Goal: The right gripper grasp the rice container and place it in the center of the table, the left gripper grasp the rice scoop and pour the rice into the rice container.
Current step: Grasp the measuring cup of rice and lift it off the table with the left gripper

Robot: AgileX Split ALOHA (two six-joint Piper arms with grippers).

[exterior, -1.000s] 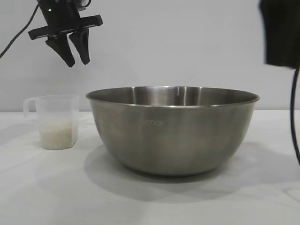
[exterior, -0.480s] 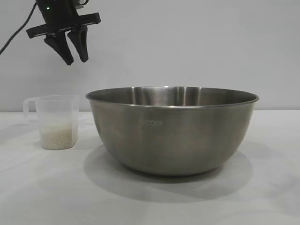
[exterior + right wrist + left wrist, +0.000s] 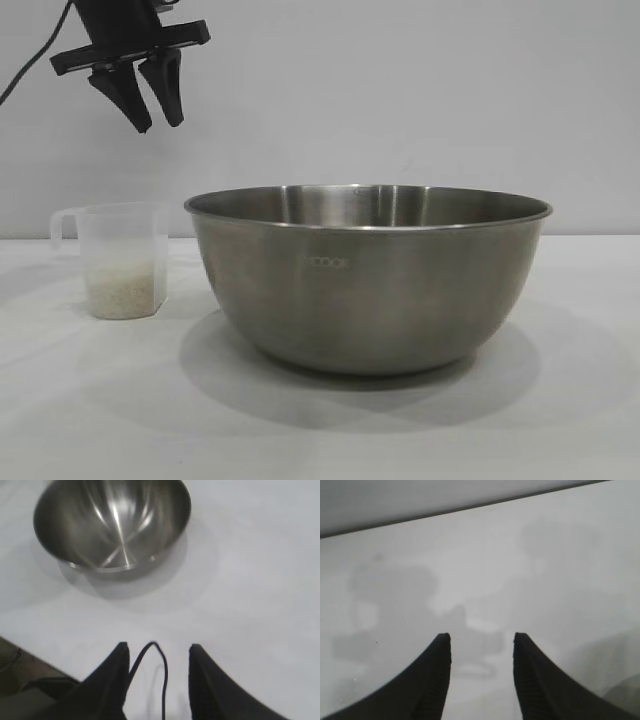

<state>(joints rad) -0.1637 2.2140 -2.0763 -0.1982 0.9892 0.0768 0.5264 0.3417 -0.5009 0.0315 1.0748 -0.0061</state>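
The rice container (image 3: 370, 280), a big steel bowl, stands upright in the middle of the white table (image 3: 80, 400) and looks to hold nothing. Left of it, a small gap away, stands the rice scoop (image 3: 120, 255), a clear cup with rice (image 3: 122, 290) in its bottom and its handle turned away from the bowl. High above the scoop hangs my left gripper (image 3: 160, 124), open and holding nothing, its fingers pointing down at bare table (image 3: 481, 637). My right gripper (image 3: 157, 647) is also open, well back from the bowl (image 3: 112, 525), and out of the exterior view.
A thin black cable (image 3: 162, 680) loops between the right gripper's fingers. A table edge with dark space beyond (image 3: 20, 680) lies beside that gripper. A plain wall (image 3: 400, 100) rises behind the table.
The left gripper has risen a little and drifted left. The right arm, at the exterior view's upper right edge a second ago, has left that view. Bowl and scoop are unmoved.
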